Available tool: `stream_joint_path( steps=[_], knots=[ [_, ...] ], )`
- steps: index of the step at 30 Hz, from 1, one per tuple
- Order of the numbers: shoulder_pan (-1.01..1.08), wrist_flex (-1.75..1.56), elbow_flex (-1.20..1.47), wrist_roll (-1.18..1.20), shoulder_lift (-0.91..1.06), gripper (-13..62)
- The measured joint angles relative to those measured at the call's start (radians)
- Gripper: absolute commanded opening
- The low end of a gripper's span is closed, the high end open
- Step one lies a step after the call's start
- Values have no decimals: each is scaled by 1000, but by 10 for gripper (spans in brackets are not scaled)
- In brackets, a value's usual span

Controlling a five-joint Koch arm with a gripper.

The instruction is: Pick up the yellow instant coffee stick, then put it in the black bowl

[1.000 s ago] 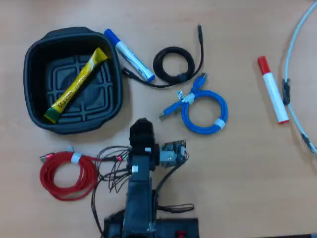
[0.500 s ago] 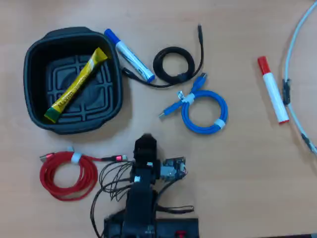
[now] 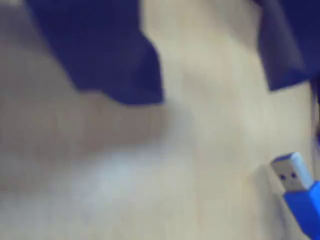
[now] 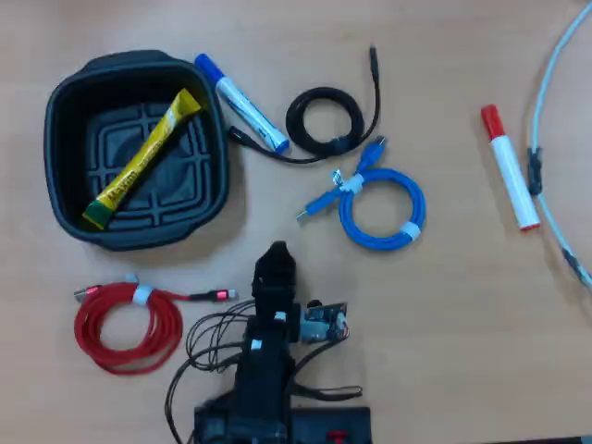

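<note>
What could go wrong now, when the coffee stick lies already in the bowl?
1. The yellow instant coffee stick leans on the wall of the black bowl; a bump could tip it out.
2. The tool sits low between the red cable and blue cable, so a sweep might snag either.

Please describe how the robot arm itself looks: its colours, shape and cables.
In the overhead view the arm is black and slim, with thin black cables looping beside it and small white labels. The gripper is also dark; in the wrist view its jaws look dark blue and blurred.
</note>
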Motion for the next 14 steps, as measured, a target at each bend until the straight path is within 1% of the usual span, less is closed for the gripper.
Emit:
stream_joint_path(
  steps=[14],
  knots=[
    [2, -41, 48, -2, 0, 194]
  ],
)
